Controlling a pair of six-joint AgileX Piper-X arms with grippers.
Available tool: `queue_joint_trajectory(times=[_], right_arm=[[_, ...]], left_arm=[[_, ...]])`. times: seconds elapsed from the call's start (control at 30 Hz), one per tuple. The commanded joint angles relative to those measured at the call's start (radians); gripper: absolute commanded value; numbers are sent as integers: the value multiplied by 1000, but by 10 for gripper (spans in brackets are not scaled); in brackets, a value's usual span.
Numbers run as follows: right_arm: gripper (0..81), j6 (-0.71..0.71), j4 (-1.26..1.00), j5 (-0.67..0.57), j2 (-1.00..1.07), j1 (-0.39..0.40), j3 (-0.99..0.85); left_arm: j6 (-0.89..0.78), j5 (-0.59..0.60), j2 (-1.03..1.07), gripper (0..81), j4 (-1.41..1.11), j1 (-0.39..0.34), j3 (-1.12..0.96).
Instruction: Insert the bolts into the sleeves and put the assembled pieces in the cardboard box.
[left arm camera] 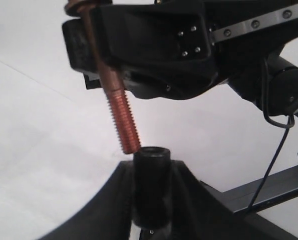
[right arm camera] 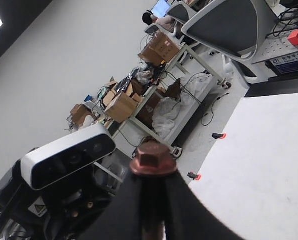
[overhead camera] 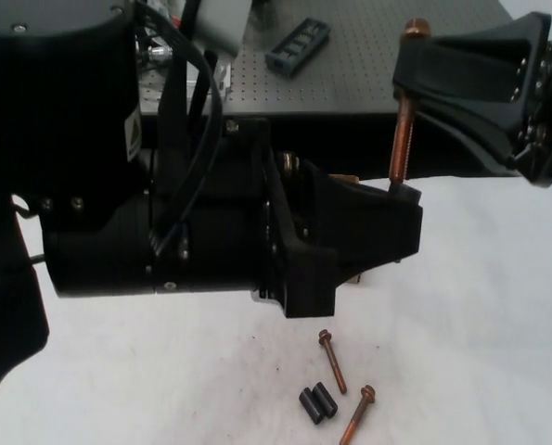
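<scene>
My left gripper (left arm camera: 151, 175) is shut on a black sleeve (left arm camera: 150, 186), held upright with its open end up. My right gripper (overhead camera: 415, 69) is shut on a copper bolt (overhead camera: 403, 120) just below the head, thread pointing down. The bolt (left arm camera: 116, 100) has its threaded tip right at the sleeve's rim, slightly to one side of the hole and not inside it. From the right wrist the bolt's hex head (right arm camera: 150, 160) sticks up between the dark fingers (right arm camera: 123, 210). In the high view the left gripper (overhead camera: 401, 193) is directly under the bolt, above the white table.
Two loose copper bolts (overhead camera: 332, 362) (overhead camera: 358, 415) and two black sleeves (overhead camera: 317, 403) lie on the white surface at the front. A dark slotted tray (overhead camera: 297, 44) sits on the perforated plate (overhead camera: 368, 65) at the back. The left arm's body (overhead camera: 146, 232) covers the left half.
</scene>
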Motion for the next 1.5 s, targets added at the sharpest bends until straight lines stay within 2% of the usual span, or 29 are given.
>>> queue_joint_trajectory(times=[0.0,0.4,0.97,1.13,1.2,1.33,1.47], right_arm=[[21,5,-11,-27,-5,3,-5],[21,5,-79,-4,-7,3,-5],[21,3,-33,0,-7,3,-5],[3,-2,-33,-35,-7,3,-5],[62,-2,-33,-35,-7,3,-5],[280,-49,-33,-43,-7,3,-5],[302,-70,-33,-46,-7,3,-5]], left_arm=[[-14,-47,-9,7,-49,2,-12],[-24,-39,-9,7,-54,2,-12],[-24,-107,-9,7,-62,2,-12],[-24,-143,-9,7,-62,2,-12],[-24,-146,-9,7,-62,2,-12],[-18,-145,-9,7,-62,2,-12],[4,-145,-9,7,-62,2,-12]])
